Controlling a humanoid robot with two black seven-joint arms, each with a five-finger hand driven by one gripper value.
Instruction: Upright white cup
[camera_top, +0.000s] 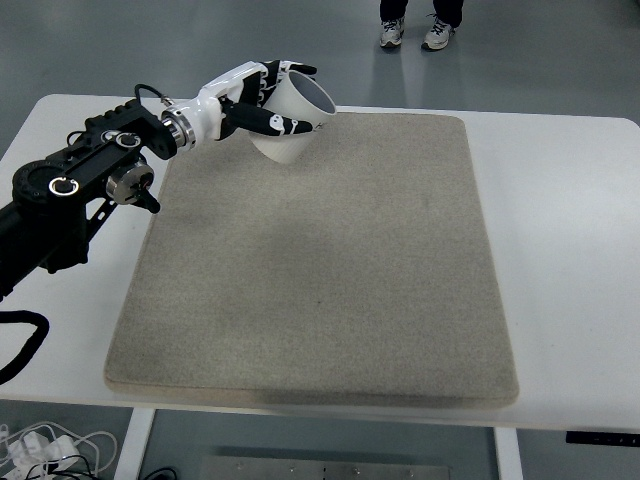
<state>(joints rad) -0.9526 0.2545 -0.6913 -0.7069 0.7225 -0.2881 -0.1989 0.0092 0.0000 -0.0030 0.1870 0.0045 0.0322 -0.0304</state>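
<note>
The left hand (262, 100) grips the white cup (291, 122), thumb across its side and fingers curled around the wall near the rim. The cup is held tilted, its open mouth facing up and toward two o'clock, its base lowest, over the eleven o'clock corner of the beige mat (330, 270); whether the base touches the mat cannot be told. The mat lies on the white bench (570, 250). No writing or label can be read on the cup. At twelve o'clock, past the bench, a person's shoes (414, 34) stand on the floor.
</note>
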